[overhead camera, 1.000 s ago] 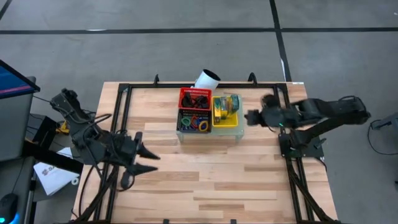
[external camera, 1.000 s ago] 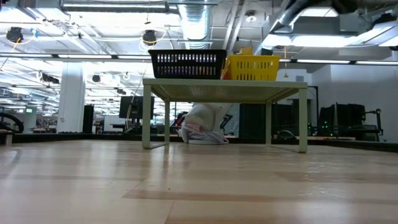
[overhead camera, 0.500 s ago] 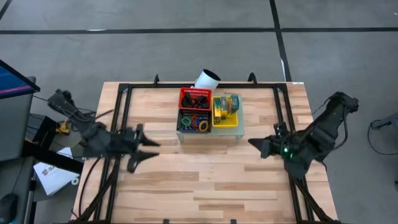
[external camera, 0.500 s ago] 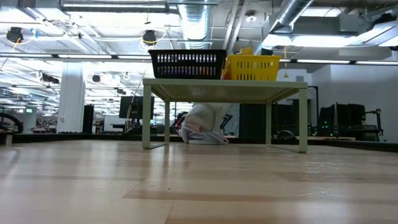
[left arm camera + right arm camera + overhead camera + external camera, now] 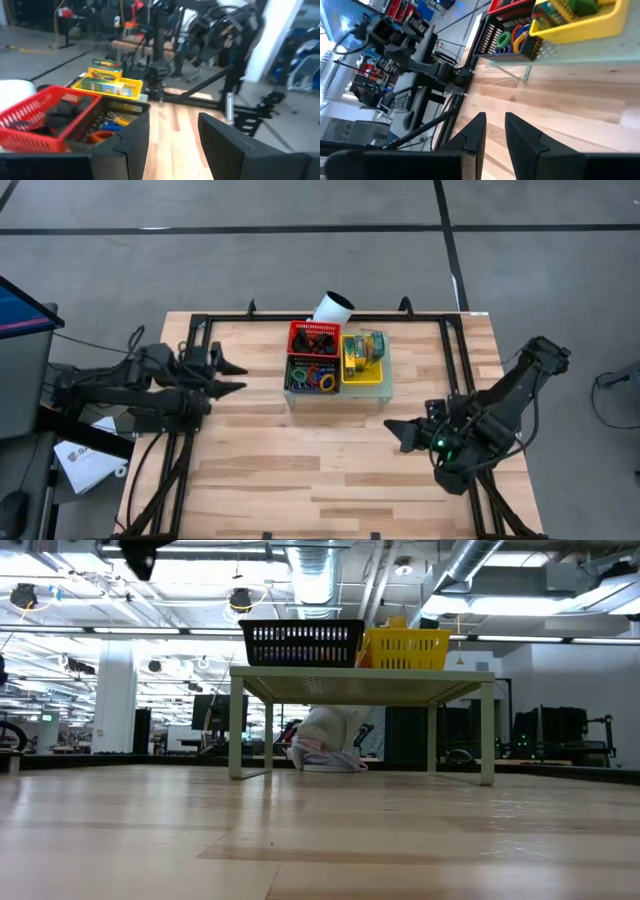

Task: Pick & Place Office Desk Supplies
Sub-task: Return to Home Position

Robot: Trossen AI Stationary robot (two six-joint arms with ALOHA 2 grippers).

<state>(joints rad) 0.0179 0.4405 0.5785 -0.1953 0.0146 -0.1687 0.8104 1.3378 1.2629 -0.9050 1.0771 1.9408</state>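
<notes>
Pale wood tabletop under the overhead camera, bare across its near half, with the pale green shelf parked at 12 o'clock. Everything I care about is up there. The crayon boxes are in the yellow bin, the coloured loops in the black bin, and the small dark clips in the red bin behind it.

Left gripper sits at about 10 o'clock, near the shelf's side and aimed at it. Its fingers are partly open and hold nothing. Right gripper is at about 4 o'clock, close to the shelf's near right corner, with fingers only narrowly parted and also empty.

My worry is the left side. Those open fingers point at the black bin's level, and any drift toward 3 o'clock could clip the shelf leg or nudge a bin off its perch (the bins look simply set on top, not fixed). I judge the right arm low risk.

Against half a second back, the left gripper has swung from roughly 8 o'clock up to 10, closer to the shelf. The right gripper has slid a touch toward 5 o'clock and inward. The bins haven't budged. A dark piece of arm now pokes into the table-level view at 11 o'clock, and it wasn't there before.
</notes>
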